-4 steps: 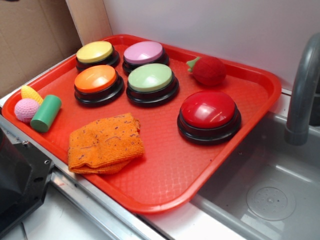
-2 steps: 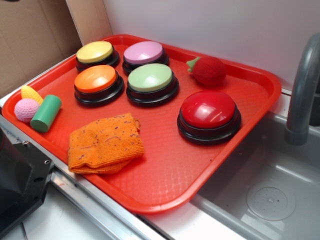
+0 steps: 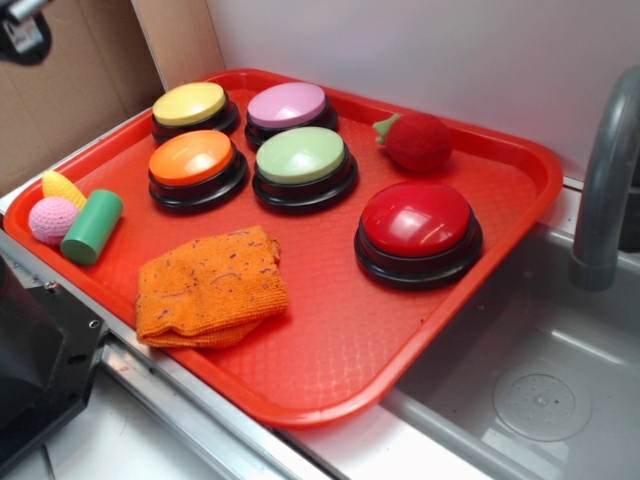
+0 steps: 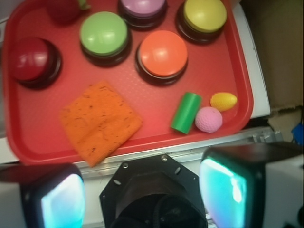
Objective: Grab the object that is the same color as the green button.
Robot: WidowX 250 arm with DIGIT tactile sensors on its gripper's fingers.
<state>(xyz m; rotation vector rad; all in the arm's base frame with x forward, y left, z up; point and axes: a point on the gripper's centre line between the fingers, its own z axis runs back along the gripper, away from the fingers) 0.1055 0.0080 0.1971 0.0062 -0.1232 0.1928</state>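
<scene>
Nothing gripped yet: gripper (image 4: 142, 190), fingers apart, hangs high above tray (image 4: 142, 128); next, descend onto cylinder (image 4: 186, 112), wrist view's lower right.

Wrist view: the pale cyan-padded fingers (image 4: 232, 187) are blurred and cut by the lower edge; the round purple-topped button (image 4: 142, 8) and red knitted strawberry toy (image 4: 64, 9) are cropped at the top. Exterior view: the grey curved faucet (image 3: 605, 190) leaves the frame on the right.
</scene>
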